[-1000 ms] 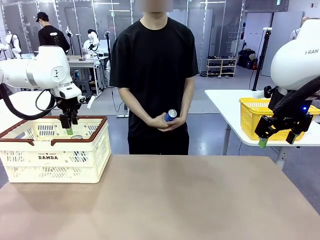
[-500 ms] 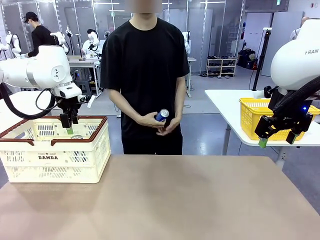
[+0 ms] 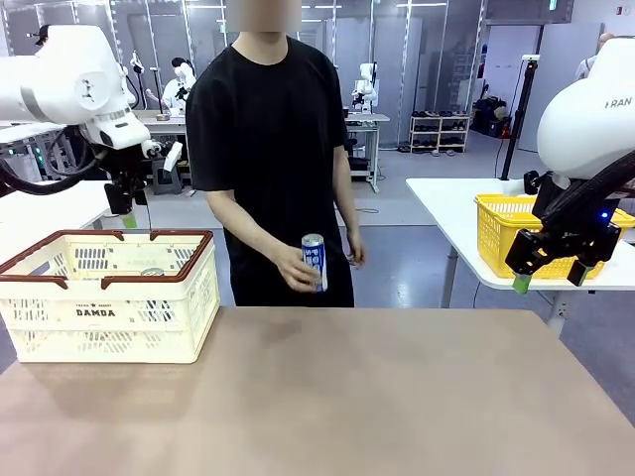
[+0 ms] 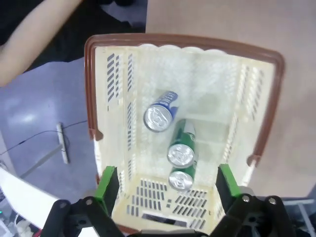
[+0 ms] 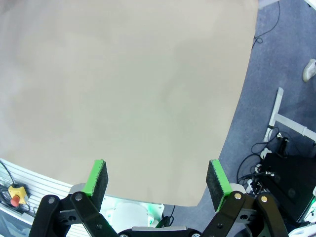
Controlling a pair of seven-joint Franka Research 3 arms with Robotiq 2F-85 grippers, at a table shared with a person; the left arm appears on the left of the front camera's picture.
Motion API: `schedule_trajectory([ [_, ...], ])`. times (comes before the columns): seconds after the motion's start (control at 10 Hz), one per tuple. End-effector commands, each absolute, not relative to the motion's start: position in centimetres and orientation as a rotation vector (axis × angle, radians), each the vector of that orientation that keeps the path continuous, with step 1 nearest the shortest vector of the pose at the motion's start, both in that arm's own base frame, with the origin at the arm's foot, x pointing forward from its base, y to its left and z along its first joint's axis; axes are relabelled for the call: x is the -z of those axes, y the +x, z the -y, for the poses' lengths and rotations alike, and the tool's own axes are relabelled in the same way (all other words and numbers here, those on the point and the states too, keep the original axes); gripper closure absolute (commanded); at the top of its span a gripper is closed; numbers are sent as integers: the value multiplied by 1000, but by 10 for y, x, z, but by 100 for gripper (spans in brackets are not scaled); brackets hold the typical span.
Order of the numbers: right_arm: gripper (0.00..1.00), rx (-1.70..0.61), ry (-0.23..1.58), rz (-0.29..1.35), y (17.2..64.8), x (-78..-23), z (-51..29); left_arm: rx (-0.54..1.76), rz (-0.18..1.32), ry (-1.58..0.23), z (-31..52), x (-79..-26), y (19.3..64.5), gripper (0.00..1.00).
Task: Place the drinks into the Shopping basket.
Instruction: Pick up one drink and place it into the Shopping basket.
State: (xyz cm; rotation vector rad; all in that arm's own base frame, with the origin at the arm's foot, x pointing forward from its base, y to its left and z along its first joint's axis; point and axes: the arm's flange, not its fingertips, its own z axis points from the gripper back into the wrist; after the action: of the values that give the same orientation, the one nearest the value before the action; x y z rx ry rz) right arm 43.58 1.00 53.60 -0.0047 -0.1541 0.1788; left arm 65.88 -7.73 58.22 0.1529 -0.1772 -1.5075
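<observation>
Three cans (image 4: 170,136) already lie in the basket (image 3: 109,297) on the counter (image 3: 327,397), a fourth can (image 3: 314,262) is upright in the person's hand (image 3: 295,268), and the left tool (image 4: 165,180) and right tool (image 5: 157,177) are spread, holding nothing.

A large cream-white plastic lattice Shopping basket (image 3: 109,297) with a dark red-brown rim sits on the desk's left side. Inside lie two slim green cans (image 4: 182,148) and one blue-and-white can (image 4: 160,112). Another blue-and-white can (image 3: 314,262) stands upright in the person's hand.
</observation>
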Motion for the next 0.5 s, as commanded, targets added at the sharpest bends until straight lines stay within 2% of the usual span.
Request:
schedule_trajectory([
  [0.0,0,-178,-7,150,435,-539,-8,1514,171,84,68,-572,611,0],
  [0.4,0,-178,-7,150,435,-539,-8,1646,221,-62,90,-543,537,0],
])
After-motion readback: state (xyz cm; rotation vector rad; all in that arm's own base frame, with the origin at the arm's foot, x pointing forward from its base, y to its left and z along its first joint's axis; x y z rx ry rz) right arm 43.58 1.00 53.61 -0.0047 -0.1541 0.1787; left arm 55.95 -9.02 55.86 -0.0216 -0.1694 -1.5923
